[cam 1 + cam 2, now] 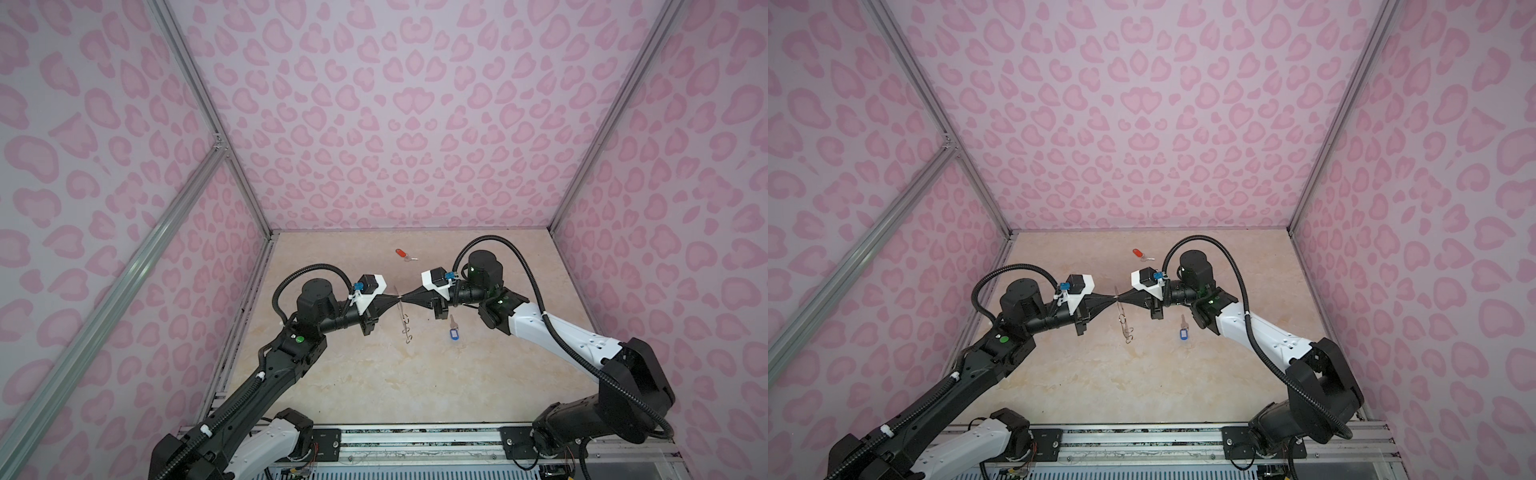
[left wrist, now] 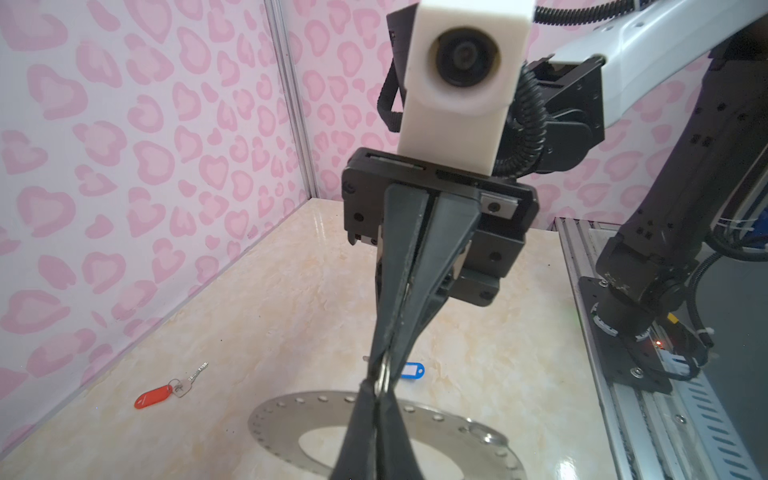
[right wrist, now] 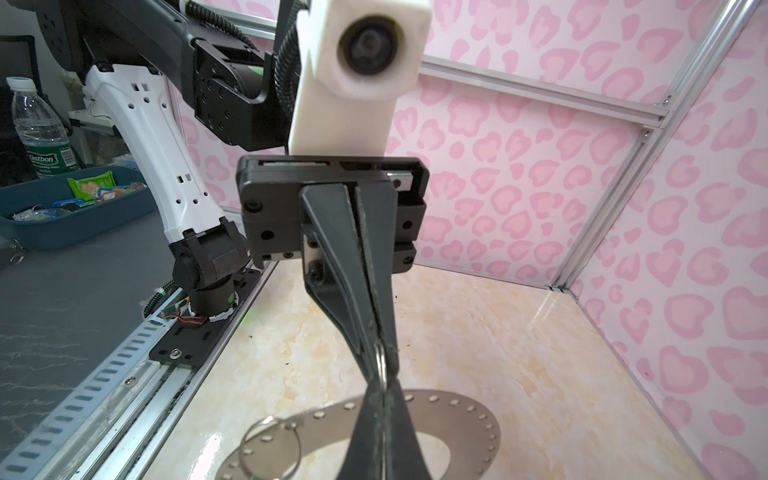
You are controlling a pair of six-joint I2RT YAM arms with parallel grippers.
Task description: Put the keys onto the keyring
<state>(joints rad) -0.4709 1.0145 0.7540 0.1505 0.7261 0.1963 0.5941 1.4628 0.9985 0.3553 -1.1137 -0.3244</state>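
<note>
Above marbled tabletop [image 1: 374, 374], left gripper [image 1: 395, 297] and right gripper [image 1: 405, 297] stood tip to tip, both clamped on the upper edge of the hanging keyring [image 2: 274, 419], with red-tagged key [image 1: 405, 255] and blue-tagged key [image 1: 453, 328] lying loose below; one clamp arguably needed to stay firm before the other let go.

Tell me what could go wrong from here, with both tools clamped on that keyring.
1. The left tool and right tool pinch the keyring tip to tip at one spot at its edge; any mismatch in their motion could twist it free.
2. The red-tagged key and blue-tagged key lie on the table; fetching one leaves the keyring in a single pinch, where it may swing or slip.
</note>
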